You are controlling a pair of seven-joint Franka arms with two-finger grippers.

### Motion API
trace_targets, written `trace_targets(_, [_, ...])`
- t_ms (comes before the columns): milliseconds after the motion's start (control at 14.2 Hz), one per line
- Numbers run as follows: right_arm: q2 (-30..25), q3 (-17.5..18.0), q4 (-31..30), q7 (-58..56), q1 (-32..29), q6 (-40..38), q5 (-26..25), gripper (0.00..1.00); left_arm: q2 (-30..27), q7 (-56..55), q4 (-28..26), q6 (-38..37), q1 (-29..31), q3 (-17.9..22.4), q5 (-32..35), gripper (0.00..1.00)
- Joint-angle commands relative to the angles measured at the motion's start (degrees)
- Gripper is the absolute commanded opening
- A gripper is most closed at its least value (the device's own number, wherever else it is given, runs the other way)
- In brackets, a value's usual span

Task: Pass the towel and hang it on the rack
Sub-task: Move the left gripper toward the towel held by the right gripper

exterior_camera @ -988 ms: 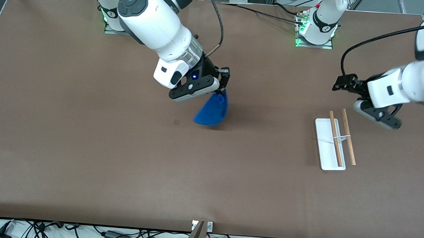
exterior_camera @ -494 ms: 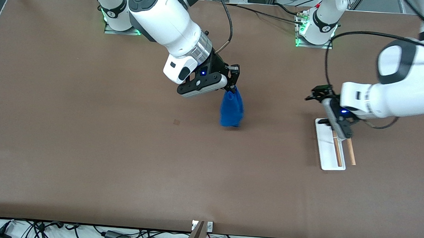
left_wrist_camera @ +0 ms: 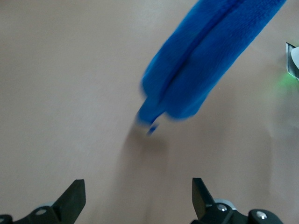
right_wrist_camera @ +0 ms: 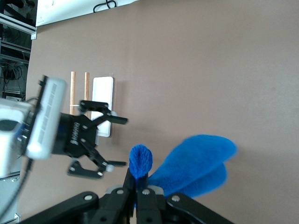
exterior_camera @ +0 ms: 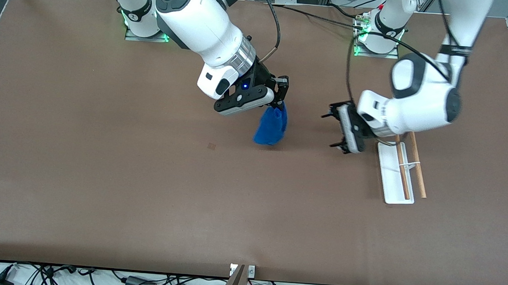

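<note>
The right end effector [exterior_camera: 279, 101] is hanging over the middle of the surface [exterior_camera: 104, 186], pinching the top fold of the towel [exterior_camera: 271, 127] between closed fingers; the right wrist view shows a small tuft of blue poking up above the fingertips [right_wrist_camera: 132, 186] while the rest of the cloth is drooping below. The towel is hanging free in a doubled bundle, its lower end over the surface; how far above it, or whether it touches, cannot be told.

The step in hand looks like the pass itself: the towel is being offered and the other arm is lining up to take it. The left end effector [exterior_camera: 336, 131] is hovering over bare surface between the towel and the rack [exterior_camera: 392, 176], turned sideways toward the cloth with its fingers spread wide and nothing between them. The left wrist view has the towel [left_wrist_camera: 210, 60] slanting ahead of the open fingers [left_wrist_camera: 72, 198], not yet between them.

The next move probably calls for the left end effector to close in on a free part of the hanging cloth, away from the right one's fingers, and to grip before the right one lets go.

There is plenty of open surface around the handover spot, toward the front camera especially. The rack is sitting near the left arm's end, its two wooden rods [exterior_camera: 409, 166] running parallel above the white base; the left wrist is overhanging its upper end, so swinging the towel there will need lift first.
</note>
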Motion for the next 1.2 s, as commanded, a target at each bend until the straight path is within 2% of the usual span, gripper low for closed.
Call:
trace_targets(0, [0.63, 0.1, 1.32, 0.85, 0.29, -0.18, 0.26, 0.0, 2.78, 6.2, -1.73, 6.51, 0.38, -3.23, -2.09, 1.0])
trace_targets(141, [0.63, 0.1, 1.32, 0.68, 0.29, -0.18, 0.25, 0.0, 5.16, 10.33, -2.69, 9.95, 0.73, -5.87, -4.98, 1.0])
trace_targets(353, [0.63, 0.1, 0.36, 0.59, 0.03, -0.27, 0.17, 0.0, 7.79, 13.42, -3.32, 16.0, -0.58, -7.01, -8.06, 1.0])
trace_targets(705, [0.63, 0.1, 0.27, 0.59, -0.06, -0.27, 0.08, 0.0, 13.6, 13.43, -3.14, 31.11, -2.08, -14.13, -11.4, 1.0])
trace_targets(917, [0.63, 0.01, 0.27, 0.59, 0.03, -0.27, 0.08, 0.0, 16.42, 12.99, -2.52, 39.56, -6.72, -15.02, -12.29, 1.0])
trace_targets(988, [0.63, 0.1, 0.27, 0.59, 0.03, -0.27, 0.08, 0.0, 16.59, 13.08, -2.52, 40.1, -7.17, -15.02, -12.46, 0.98])
trace_targets(1058, [0.63, 0.01, 0.27, 0.59, 0.03, -0.27, 0.08, 0.0, 16.86, 13.16, -1.91, 40.11, -7.35, -15.02, -12.47, 0.84])
trace_targets(1129, [0.63, 0.01, 0.27, 0.59, 0.03, -0.27, 0.08, 0.0, 17.3, 13.25, -1.39, 40.11, -7.53, -15.02, -12.47, 0.61])
